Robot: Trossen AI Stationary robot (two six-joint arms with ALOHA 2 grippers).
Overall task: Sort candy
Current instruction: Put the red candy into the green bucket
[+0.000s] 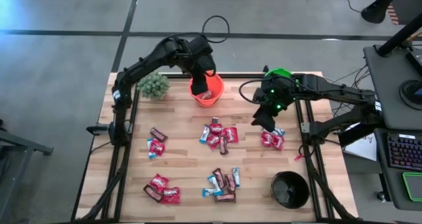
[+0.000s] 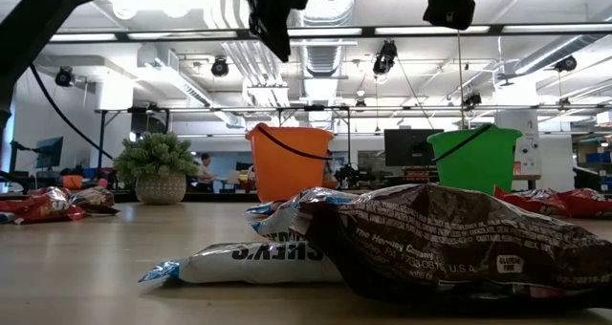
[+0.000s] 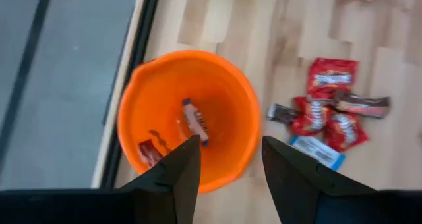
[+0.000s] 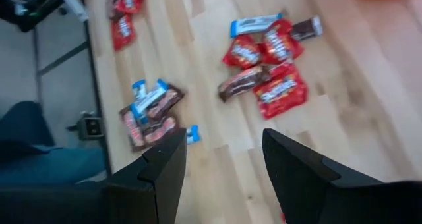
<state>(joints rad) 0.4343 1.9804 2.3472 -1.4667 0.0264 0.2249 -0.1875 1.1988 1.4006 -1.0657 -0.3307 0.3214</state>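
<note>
I have the left pincer (image 3: 225, 174) hanging over the orange bucket (image 1: 208, 92) at upper centre of the high view, fingers apart, gripping nothing. Two candy pieces (image 3: 195, 120) lie inside the bucket. The right pincer (image 4: 221, 168) hangs right of centre, open and empty, above loose candy (image 1: 219, 136) scattered in clusters across the worktop (image 1: 184, 158).

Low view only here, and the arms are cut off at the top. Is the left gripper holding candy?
Observer: No. The left gripper hangs over the orange bucket, jaws open and empty.
Operator: Anything in that bucket?
Observer: A red packet and a slim bar lie inside.
Operator: Right gripper?
Observer: The right gripper hovers above the table, jaws open, nothing between them.
</note>
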